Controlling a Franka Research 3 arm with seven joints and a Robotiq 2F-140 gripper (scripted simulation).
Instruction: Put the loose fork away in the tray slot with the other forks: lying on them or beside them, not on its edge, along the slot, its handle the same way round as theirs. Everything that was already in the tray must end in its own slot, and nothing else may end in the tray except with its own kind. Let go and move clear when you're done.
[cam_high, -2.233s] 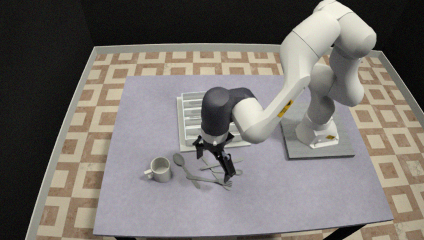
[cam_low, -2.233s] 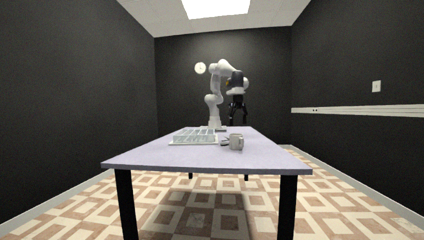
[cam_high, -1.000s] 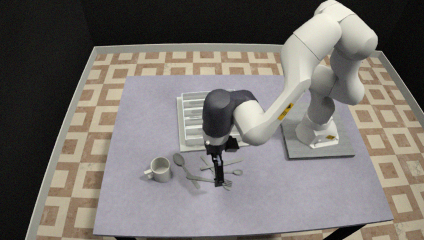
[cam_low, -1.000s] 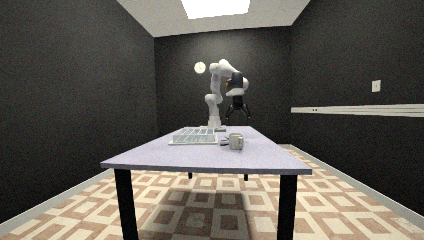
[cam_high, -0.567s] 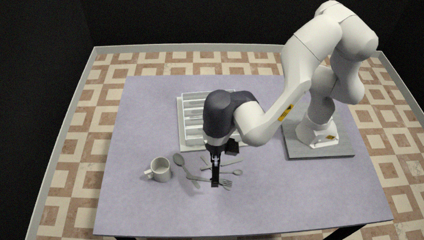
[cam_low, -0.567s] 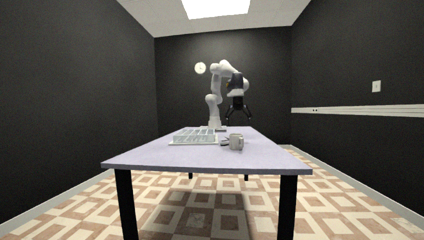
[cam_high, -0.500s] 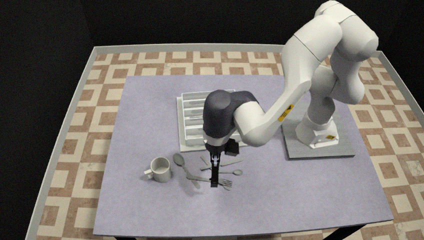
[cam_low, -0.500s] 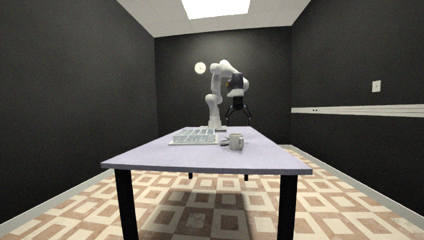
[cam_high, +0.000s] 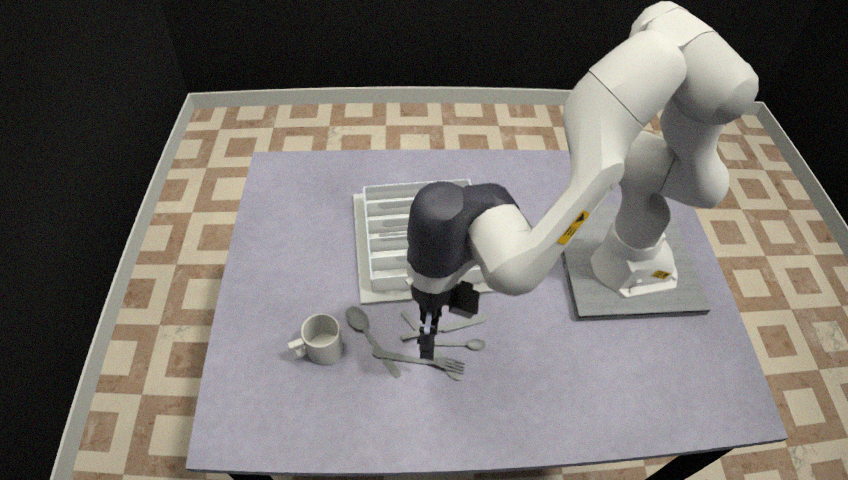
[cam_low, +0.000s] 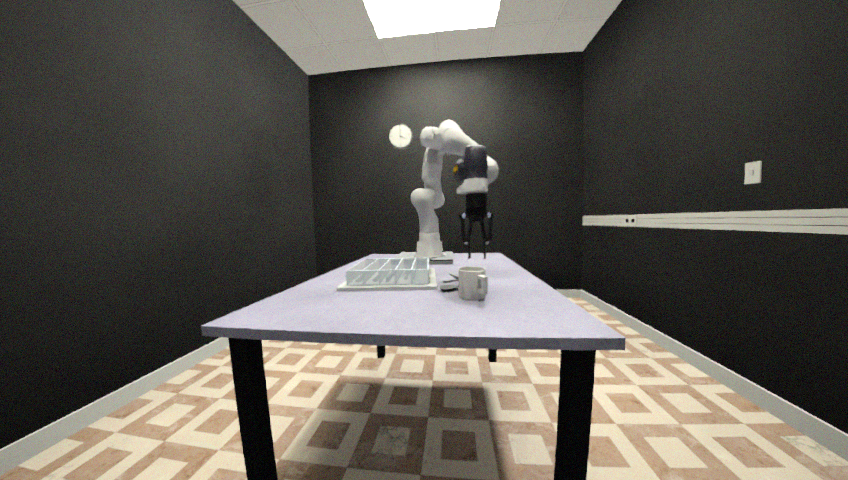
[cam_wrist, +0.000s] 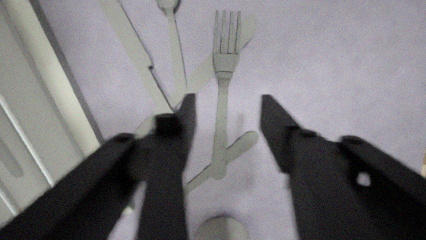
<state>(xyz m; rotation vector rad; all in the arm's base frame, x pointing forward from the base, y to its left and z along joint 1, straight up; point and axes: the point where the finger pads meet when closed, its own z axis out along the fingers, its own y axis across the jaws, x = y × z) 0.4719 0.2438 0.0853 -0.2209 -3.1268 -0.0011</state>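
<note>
The loose fork (cam_high: 445, 363) (cam_wrist: 226, 60) lies flat on the purple table top, in front of the white cutlery tray (cam_high: 368, 240) (cam_low: 386, 280) (cam_wrist: 42, 100). Its tines point away from the mug. It crosses other loose cutlery. My gripper (cam_high: 426, 354) (cam_low: 477, 254) (cam_wrist: 228, 110) points straight down over the fork's handle. The fingers are partly closed and stand on either side of the handle, with a gap on each side. Nothing is gripped. The arm hides the right part of the tray, but the left ends of its slots show.
A white mug (cam_high: 321, 339) (cam_low: 471, 283) stands left of the cutlery. A large spoon (cam_high: 358, 320), a small spoon (cam_high: 473, 344) (cam_wrist: 172, 40) and a knife (cam_high: 459, 325) (cam_wrist: 131, 45) lie close around the fork. The robot base (cam_high: 636, 297) stands to the right.
</note>
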